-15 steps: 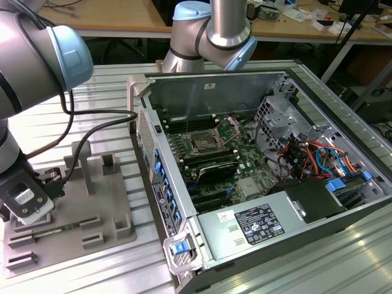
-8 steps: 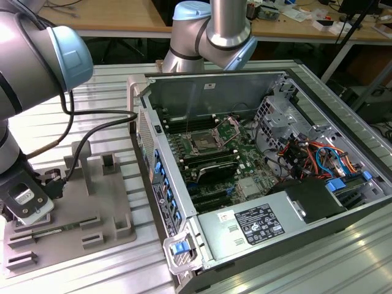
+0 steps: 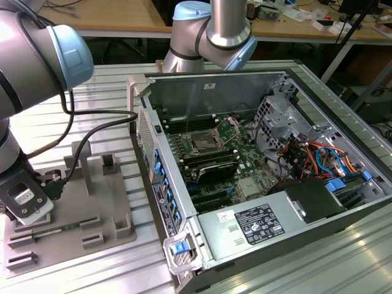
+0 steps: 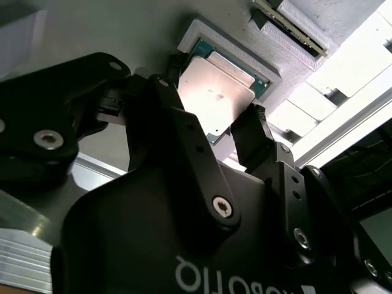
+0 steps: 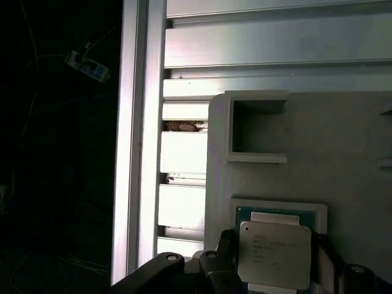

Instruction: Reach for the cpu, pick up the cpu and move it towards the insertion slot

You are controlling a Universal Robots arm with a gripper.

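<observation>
A: Pincer (image 4: pixel 213 93) is sitting right over the cpu (image 5: pixel 275 254). Chip is lying flat, dead centre beneath it in both wrist views, in a pale-rimmed pocket of the grey tray (image 3: pixel 104 202)

B: Gripping or not?

A: Can't tell. Neither wrist view is settling whether it's clamping the chip or just parked over it. Also can't tell if the chip is resting in the pocket or raised off it

B: Long axis?

A: None, it's square. Edges are running approx w/ the pocket's rim

B: Insertion slot (image 3: pixel 202 144) vs all that?

A: In the exterior view the arm (image 3: pixel 30 67) is working at lower left of frame, over the tray. Slot is sitting mid-frame inside the open pc case (image 3: pixel 245 86), up & to the exterior view's right, well apart, w/ the case's side wall standing between

B: So which view is giving what?

A: Wrist views are giving chip vs pocket close up; exterior view is giving tray, case wall & slot together, i.e. the whole route
</observation>
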